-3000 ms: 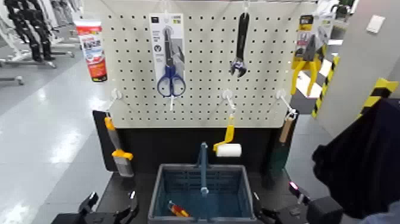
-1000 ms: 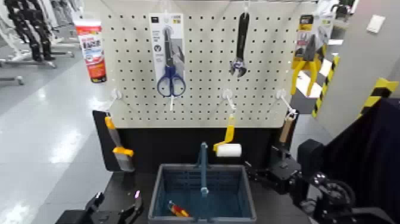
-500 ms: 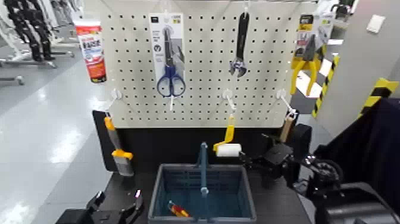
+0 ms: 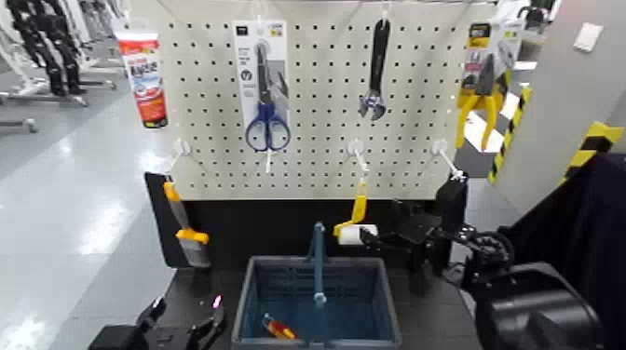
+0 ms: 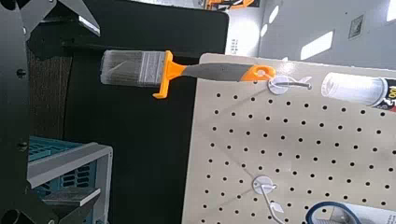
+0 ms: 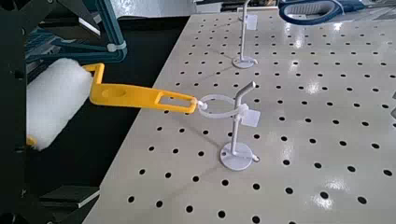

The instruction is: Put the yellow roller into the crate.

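The yellow roller (image 4: 358, 216) hangs by its handle from a white hook (image 4: 355, 152) on the pegboard, with its white sleeve just above the crate's far right corner. My right gripper (image 4: 373, 239) is open and level with the sleeve, right beside it on the right. The right wrist view shows the roller (image 6: 58, 103) close in front of the dark fingers (image 6: 11, 56), its yellow handle running to the hook (image 6: 235, 126). The blue-grey crate (image 4: 248, 300) stands below with its handle bar upright. Low at the left, my left gripper (image 4: 179, 328) rests open.
An orange-handled flat brush (image 4: 184, 235) hangs left of the crate and shows in the left wrist view (image 5: 177, 70). Scissors (image 4: 266, 119), a wrench (image 4: 375, 70), yellow pliers (image 4: 479, 98) and a tube (image 4: 144, 79) hang on the pegboard. A small red-handled tool (image 4: 278, 328) lies in the crate.
My right arm has moved in and to the left, bringing its open gripper up beside the roller's sleeve. The roller still hangs on its hook. The left arm has hardly moved.
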Robot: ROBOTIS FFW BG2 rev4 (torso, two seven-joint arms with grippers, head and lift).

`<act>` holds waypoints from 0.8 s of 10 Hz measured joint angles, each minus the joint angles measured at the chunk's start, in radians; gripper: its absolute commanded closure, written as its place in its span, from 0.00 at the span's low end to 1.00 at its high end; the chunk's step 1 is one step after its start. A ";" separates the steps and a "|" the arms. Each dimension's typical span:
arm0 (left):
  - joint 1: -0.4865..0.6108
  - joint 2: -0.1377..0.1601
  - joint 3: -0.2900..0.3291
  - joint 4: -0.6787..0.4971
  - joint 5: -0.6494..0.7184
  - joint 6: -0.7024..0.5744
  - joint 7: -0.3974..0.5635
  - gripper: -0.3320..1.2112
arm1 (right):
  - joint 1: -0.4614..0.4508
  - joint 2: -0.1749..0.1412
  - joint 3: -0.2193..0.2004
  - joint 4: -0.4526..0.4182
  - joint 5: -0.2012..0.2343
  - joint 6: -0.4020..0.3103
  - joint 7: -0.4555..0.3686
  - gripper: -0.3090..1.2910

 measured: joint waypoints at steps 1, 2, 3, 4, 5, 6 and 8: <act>-0.001 -0.001 0.000 0.001 0.001 -0.001 -0.002 0.29 | -0.019 0.000 0.014 0.027 -0.013 -0.011 0.006 0.28; -0.002 -0.001 -0.001 0.001 0.001 -0.003 -0.004 0.29 | -0.036 0.000 0.026 0.056 -0.031 -0.022 0.013 0.28; -0.003 -0.002 -0.003 0.001 0.002 -0.003 -0.006 0.29 | -0.052 -0.002 0.038 0.081 -0.046 -0.029 0.021 0.28; -0.004 -0.003 -0.004 0.001 0.003 -0.003 -0.006 0.29 | -0.067 -0.005 0.048 0.100 -0.054 -0.035 0.026 0.28; -0.005 -0.005 -0.004 0.002 0.004 -0.003 -0.006 0.29 | -0.084 -0.009 0.061 0.121 -0.063 -0.041 0.033 0.29; -0.009 -0.007 -0.005 0.006 0.003 -0.004 -0.008 0.29 | -0.100 -0.013 0.073 0.143 -0.075 -0.048 0.041 0.30; -0.014 -0.011 -0.003 0.015 0.003 -0.011 -0.018 0.29 | -0.130 -0.015 0.101 0.190 -0.098 -0.070 0.060 0.47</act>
